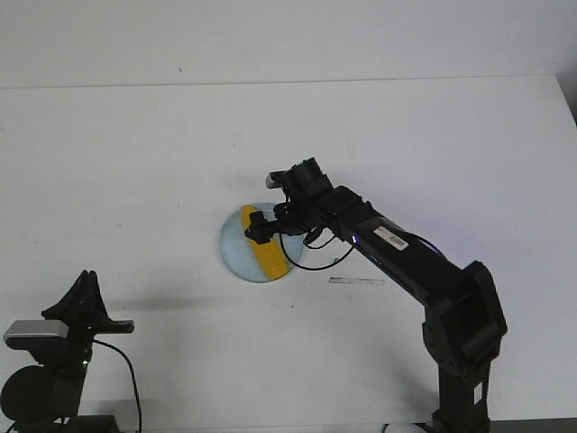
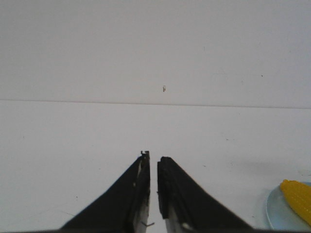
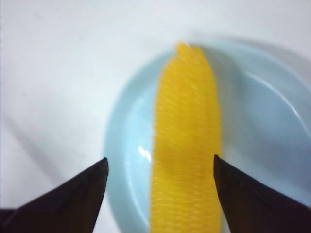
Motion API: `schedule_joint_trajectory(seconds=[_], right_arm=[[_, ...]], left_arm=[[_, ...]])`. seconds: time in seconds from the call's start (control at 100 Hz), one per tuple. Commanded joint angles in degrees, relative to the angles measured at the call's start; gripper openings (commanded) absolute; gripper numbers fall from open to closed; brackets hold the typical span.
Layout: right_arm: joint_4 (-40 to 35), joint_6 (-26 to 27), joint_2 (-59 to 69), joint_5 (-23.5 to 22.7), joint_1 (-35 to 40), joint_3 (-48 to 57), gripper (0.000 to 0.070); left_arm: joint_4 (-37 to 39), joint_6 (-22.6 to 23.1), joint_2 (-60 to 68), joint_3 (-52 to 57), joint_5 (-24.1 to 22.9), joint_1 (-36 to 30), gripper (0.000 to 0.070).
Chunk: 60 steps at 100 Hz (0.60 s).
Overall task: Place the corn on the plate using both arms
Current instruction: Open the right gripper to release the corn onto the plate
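Observation:
The yellow corn (image 1: 261, 248) lies on the pale blue plate (image 1: 233, 248) near the table's middle. My right gripper (image 1: 263, 227) hovers right above the corn and is open. In the right wrist view the corn (image 3: 187, 145) lies lengthwise between the two spread fingertips (image 3: 99, 167), apart from the left one and close to the right one, on the plate (image 3: 126, 150). My left gripper (image 2: 153, 160) is shut and empty, raised at the near left of the table (image 1: 86, 293). The left wrist view shows the corn's tip (image 2: 297, 194) and the plate's edge (image 2: 277, 213) at its corner.
A small clear strip (image 1: 356, 280) lies on the white table to the right of the plate. The table's far edge (image 1: 288, 83) meets a white wall. The right arm's base (image 1: 464, 361) stands at the near right.

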Motion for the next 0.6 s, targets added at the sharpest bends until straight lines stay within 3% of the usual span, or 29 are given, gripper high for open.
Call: schedule_joint_trajectory(seconds=[0.0, 0.13, 0.2, 0.27, 0.37, 0.59], right_arm=[[0.6, -2.4, -2.2, 0.5, 0.3, 1.1, 0.0485], [-1.9, -6.8, -5.6, 6.3, 0.0, 1.1, 0.0477], [-4.7, -10.5, -7.5, 12.2, -0.2, 1.0, 0.0424], [-6.2, -15.2, -9.2, 17.6, -0.3, 0.7, 0.0298], [-6.2, -19.5, -12.2, 23.4, -1.0, -0.7, 0.0003], [-2.0, -20.3, -20.3, 25.4, -4.4, -8.0, 0.0002]], left_arm=[[0.7, 0.5, -0.1, 0.5, 0.0, 0.1, 0.0043], [0.7, 0.5, -0.1, 0.5, 0.0, 0.1, 0.0043], [0.7, 0.5, -0.1, 0.5, 0.0, 0.1, 0.0043], [0.7, 0.5, -0.1, 0.5, 0.0, 0.1, 0.0043], [0.7, 0.5, -0.1, 0.5, 0.0, 0.1, 0.0043], [0.7, 0.5, -0.1, 0.5, 0.0, 0.1, 0.0043]])
